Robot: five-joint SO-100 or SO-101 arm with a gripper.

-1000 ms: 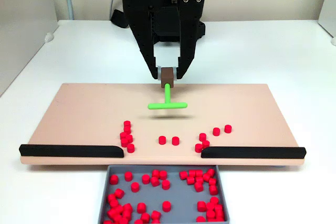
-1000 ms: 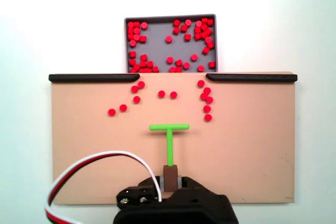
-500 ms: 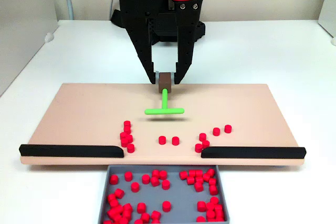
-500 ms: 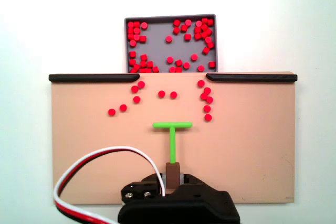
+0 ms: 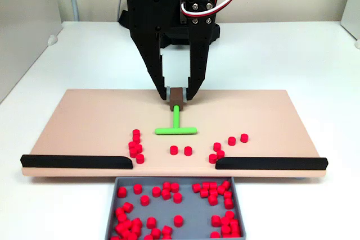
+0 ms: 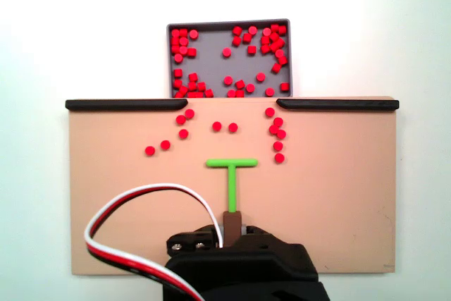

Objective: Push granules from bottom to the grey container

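The white table (image 5: 292,54) lies under everything, and on it sits the tan board (image 5: 84,122), a wide flat slab with two black strips (image 5: 76,161) along the edge that faces the grey container (image 5: 111,206), leaving a gap between them. In a fixed view from above, that grey container (image 6: 211,58) butts against the board just beyond the gap and is much narrower than the board. My black arm (image 5: 169,21) rises over the far side of the board, with red, white and black wires (image 6: 134,209) looping off it. My gripper (image 5: 178,95) points down with its fingers closed onto the brown block at the top of the green T-shaped tool (image 5: 176,127), whose crossbar lies across the board, facing the gap. The granules (image 5: 180,150) are split: many lie scattered inside the container, while the rest sit on the board between the crossbar and the strips, a pair in the middle and a loose cluster at each side near the inner strip ends (image 6: 276,135).
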